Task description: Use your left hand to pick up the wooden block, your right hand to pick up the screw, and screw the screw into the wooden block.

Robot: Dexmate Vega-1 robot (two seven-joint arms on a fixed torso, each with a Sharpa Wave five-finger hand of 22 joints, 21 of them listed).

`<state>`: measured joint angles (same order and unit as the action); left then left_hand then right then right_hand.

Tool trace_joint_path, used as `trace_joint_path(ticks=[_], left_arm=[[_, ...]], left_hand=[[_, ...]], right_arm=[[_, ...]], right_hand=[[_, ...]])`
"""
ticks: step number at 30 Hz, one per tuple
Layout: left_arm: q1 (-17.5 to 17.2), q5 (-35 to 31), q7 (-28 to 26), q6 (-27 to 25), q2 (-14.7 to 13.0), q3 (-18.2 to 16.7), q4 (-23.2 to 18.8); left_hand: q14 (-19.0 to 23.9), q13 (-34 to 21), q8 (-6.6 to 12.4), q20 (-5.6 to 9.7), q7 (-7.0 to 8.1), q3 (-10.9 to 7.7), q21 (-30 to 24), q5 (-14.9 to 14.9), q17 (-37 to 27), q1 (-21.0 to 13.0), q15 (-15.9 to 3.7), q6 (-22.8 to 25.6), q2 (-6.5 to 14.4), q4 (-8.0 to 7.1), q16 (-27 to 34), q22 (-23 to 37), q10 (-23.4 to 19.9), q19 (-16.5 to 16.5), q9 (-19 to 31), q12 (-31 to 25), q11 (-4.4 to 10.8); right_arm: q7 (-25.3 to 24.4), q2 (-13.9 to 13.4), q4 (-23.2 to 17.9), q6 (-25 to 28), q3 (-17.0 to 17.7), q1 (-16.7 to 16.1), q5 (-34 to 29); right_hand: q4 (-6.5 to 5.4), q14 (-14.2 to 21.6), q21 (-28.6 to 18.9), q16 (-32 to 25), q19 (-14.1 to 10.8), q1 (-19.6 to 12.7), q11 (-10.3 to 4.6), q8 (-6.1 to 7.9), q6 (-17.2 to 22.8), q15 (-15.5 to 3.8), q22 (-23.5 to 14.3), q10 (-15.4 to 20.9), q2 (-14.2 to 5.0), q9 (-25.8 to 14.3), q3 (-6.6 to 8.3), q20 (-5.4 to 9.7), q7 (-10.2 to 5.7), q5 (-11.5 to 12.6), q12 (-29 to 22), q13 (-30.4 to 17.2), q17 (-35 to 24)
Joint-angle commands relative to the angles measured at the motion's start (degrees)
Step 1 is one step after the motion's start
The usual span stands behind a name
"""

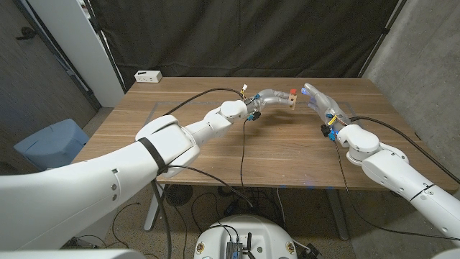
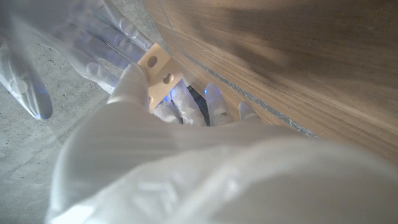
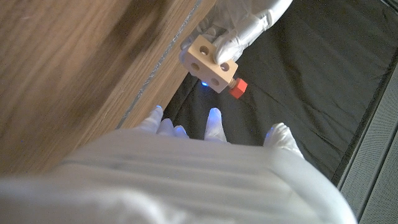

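Note:
My left hand [image 1: 269,97] holds the light wooden block [image 1: 290,101] in the air over the far middle of the table. The red-headed screw [image 1: 293,91] sticks out of one face of the block. In the right wrist view the block [image 3: 208,62] shows four round holes, with the screw [image 3: 237,87] in its side and the left hand's fingers [image 3: 242,28] wrapped around it. My right hand [image 1: 316,99] hovers just right of the block, fingers spread, holding nothing. The left wrist view shows the block [image 2: 158,74] beyond my left hand [image 2: 143,143], with the right hand [image 2: 81,43] blurred close by.
A small white box [image 1: 148,75] sits at the table's [image 1: 215,155] far left corner. A black cable [image 1: 242,147] hangs from the left arm over the table's middle. A blue seat [image 1: 50,140] stands left of the table, with a black curtain behind.

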<state>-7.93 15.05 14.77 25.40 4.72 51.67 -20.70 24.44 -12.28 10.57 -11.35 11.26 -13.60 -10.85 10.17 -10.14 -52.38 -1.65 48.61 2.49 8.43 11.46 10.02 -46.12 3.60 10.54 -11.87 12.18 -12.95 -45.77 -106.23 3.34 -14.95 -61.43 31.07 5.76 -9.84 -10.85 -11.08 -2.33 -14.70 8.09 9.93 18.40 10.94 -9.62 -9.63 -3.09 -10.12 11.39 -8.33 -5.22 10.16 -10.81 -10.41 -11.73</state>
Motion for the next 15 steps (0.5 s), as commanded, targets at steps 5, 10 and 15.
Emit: trace_joint_path(ticks=[5, 10, 15], left_arm=[[-0.22, -0.25, 0.08, 0.3, 0.05, -0.12, 0.06], [-0.12, -0.26, -0.01, -0.13, 0.1, -0.04, 0.07], [0.0, -0.24, -0.09, -0.69, 0.16, 0.07, 0.08]], left_hand=[[-0.07, 0.06, 0.39, -0.36, 0.19, -0.4, -0.22, 0.32, -0.18, 0.42, -0.08, 0.48, 0.25, -0.16, -0.02, 0.05, 0.22, 0.19, 0.21, -0.03, 0.01], [-0.09, 0.06, 0.34, -0.37, 0.16, -0.42, -0.22, 0.33, -0.18, 0.39, -0.15, 0.37, 0.27, -0.15, -0.04, 0.05, 0.26, 0.19, 0.21, -0.01, 0.02], [-0.1, 0.06, 0.39, -0.34, 0.1, -0.42, -0.22, 0.32, -0.18, 0.42, -0.15, 0.5, 0.24, -0.15, -0.04, 0.05, 0.27, 0.2, 0.21, -0.01, 0.01]], right_arm=[[1.8, 1.13, 2.16, -1.15, -1.46, 2.51, -0.22], [2.16, 1.46, 2.73, -1.56, -1.86, 3.01, -0.32], [2.57, 1.8, 3.15, -1.6, -2.39, 3.69, -0.36]], right_hand=[[-0.2, -5.48, 0.22, -0.41, 0.63, 1.06, -0.36, 0.29, 0.25, 0.13, -0.16, -1.71, -0.13, 0.0, -0.54, -0.28, 0.15, 0.46, -0.08, -0.19, -0.26], [-0.45, -5.51, 0.2, -0.46, 0.69, 1.54, -0.36, 0.4, 0.45, 0.11, -0.17, -1.75, -0.14, 0.01, -0.73, -0.32, 0.19, 0.54, -0.1, -0.19, -0.33], [-0.67, -5.53, 0.18, -0.51, 0.72, 2.0, -0.4, 0.52, 0.74, 0.1, -0.18, -1.78, -0.16, 0.01, -0.89, -0.32, 0.28, 0.61, -0.12, -0.19, -0.4]])
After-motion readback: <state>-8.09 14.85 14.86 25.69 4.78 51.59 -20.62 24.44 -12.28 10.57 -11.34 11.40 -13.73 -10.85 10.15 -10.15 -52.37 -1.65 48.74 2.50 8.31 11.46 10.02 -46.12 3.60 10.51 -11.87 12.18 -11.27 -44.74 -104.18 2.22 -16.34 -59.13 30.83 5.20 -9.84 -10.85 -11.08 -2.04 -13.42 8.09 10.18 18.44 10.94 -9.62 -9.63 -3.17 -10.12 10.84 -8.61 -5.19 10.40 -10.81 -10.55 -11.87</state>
